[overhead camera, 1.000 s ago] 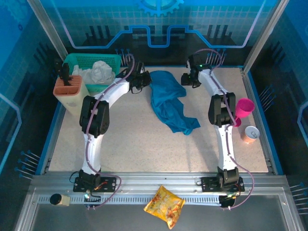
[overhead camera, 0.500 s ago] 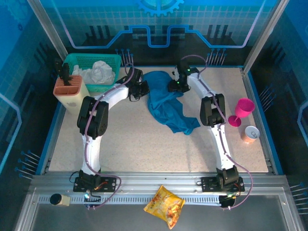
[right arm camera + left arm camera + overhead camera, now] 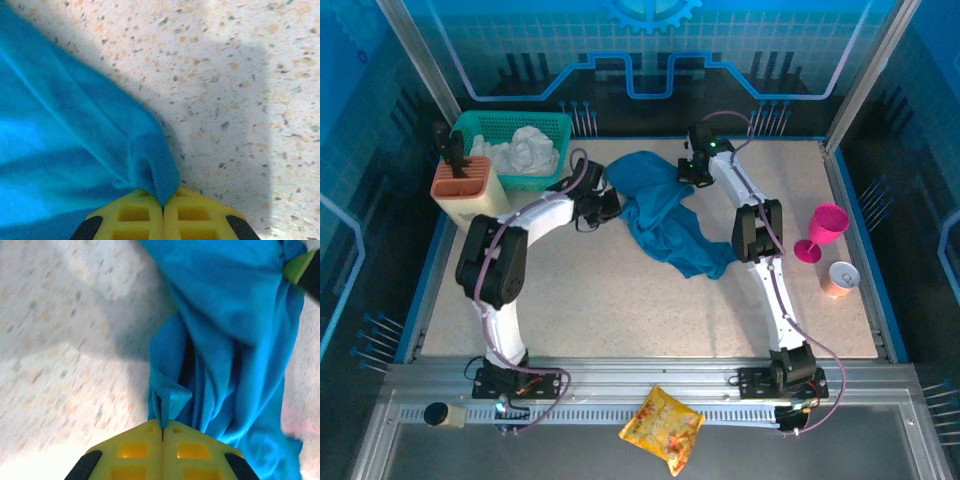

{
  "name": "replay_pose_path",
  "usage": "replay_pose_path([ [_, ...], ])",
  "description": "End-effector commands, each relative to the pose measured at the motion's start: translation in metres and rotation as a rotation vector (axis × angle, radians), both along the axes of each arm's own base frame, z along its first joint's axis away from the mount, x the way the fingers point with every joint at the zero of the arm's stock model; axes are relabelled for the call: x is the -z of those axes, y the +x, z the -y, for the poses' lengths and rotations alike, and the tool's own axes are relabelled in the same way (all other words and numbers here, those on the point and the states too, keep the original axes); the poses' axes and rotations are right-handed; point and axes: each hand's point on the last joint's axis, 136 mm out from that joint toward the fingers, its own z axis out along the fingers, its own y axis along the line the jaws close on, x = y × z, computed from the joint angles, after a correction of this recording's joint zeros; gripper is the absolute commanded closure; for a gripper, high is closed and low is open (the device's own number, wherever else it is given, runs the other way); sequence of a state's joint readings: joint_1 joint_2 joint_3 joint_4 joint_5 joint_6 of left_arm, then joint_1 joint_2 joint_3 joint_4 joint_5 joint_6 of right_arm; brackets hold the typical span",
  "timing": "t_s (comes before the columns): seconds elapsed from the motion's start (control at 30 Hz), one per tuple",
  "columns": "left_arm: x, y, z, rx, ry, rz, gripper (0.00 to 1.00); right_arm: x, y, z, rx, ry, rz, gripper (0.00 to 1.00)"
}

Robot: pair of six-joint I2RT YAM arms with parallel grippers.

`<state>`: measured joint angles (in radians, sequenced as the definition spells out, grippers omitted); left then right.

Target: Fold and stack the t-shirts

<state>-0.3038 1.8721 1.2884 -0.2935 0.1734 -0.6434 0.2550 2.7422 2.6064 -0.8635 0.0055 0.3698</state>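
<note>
Because the t-shirt [image 3: 665,215], bunched on the far middle of the desk [image 3: 620,300], is thin, limp and light, edges are best pinched; the left gripper [image 3: 162,427] and right gripper [image 3: 162,202] are each clamped on a fold.

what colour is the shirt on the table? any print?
Plain teal-blue t-shirt, no print visible. It shows best in the left wrist view.

my left arm [image 3: 540,212] rises from its base, bends at the elbow and reaches right across the table. the left gripper [image 3: 162,429] has its yellow pads [image 3: 135,442] pressed flat together, pinching a fold of the t-shirt [image 3: 230,315]. my right arm [image 3: 760,230] stretches far forward with the wrist turned left. the right gripper [image 3: 163,204] is clamped tight on an edge of the same cloth.
</note>
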Motion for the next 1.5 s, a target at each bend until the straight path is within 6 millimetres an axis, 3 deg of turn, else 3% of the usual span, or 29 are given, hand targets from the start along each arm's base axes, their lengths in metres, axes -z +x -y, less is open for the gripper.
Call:
replay_pose_path([
  [0.0,-0.004,-0.045,-0.019,0.022,0.048,-0.047,1.00,0.005,0.014,0.041,0.141,-0.054,0.019,1.00],
  [0.2,0.015,-0.124,-0.067,-0.051,0.164,-0.153,1.00,-0.053,0.039,0.078,0.242,-0.045,0.162,1.00],
  [0.3,0.023,-0.161,-0.081,-0.090,0.180,-0.212,1.00,-0.069,0.046,0.090,0.259,-0.036,0.196,1.00],
  [0.57,0.050,-0.255,-0.090,-0.167,0.091,-0.385,1.00,-0.073,0.052,0.090,0.245,-0.018,0.220,1.00],
  [0.63,0.052,-0.265,-0.094,-0.181,0.094,-0.387,1.00,-0.074,0.053,0.083,0.232,0.018,0.221,1.00],
  [0.7,0.047,-0.263,-0.097,-0.187,0.102,-0.364,1.00,-0.074,0.052,0.071,0.203,0.065,0.211,1.00],
  [0.73,0.043,-0.258,-0.096,-0.186,0.102,-0.349,1.00,-0.073,0.050,0.065,0.187,0.080,0.204,1.00],
  [0.77,0.037,-0.250,-0.094,-0.181,0.100,-0.331,1.00,-0.073,0.048,0.058,0.165,0.098,0.196,0.93],
  [0.8,0.031,-0.241,-0.091,-0.171,0.096,-0.312,1.00,-0.073,0.045,0.050,0.137,0.114,0.188,0.78],
  [0.87,0.017,-0.219,-0.084,-0.153,0.083,-0.269,0.89,-0.074,0.038,0.037,0.089,0.127,0.173,0.52],
  [0.97,-0.010,-0.177,-0.071,-0.109,0.081,-0.183,0.62,-0.085,0.025,0.026,0.021,0.118,0.168,0.33],
  [1.07,-0.042,-0.125,-0.053,-0.057,0.071,-0.091,0.38,-0.106,0.010,0.024,-0.024,0.091,0.181,0.30],
  [1.17,-0.070,-0.068,-0.029,0.007,0.042,-0.025,0.30,-0.130,-0.006,0.029,-0.039,0.060,0.211,0.29],
  [1.3,-0.078,0.007,0.001,0.055,0.009,0.009,0.39,-0.155,-0.036,0.042,-0.034,0.026,0.236,0.28],
  [1.47,-0.054,0.087,0.034,0.097,-0.017,-0.004,0.45,-0.155,-0.084,0.042,-0.050,0.039,0.213,0.30],
])
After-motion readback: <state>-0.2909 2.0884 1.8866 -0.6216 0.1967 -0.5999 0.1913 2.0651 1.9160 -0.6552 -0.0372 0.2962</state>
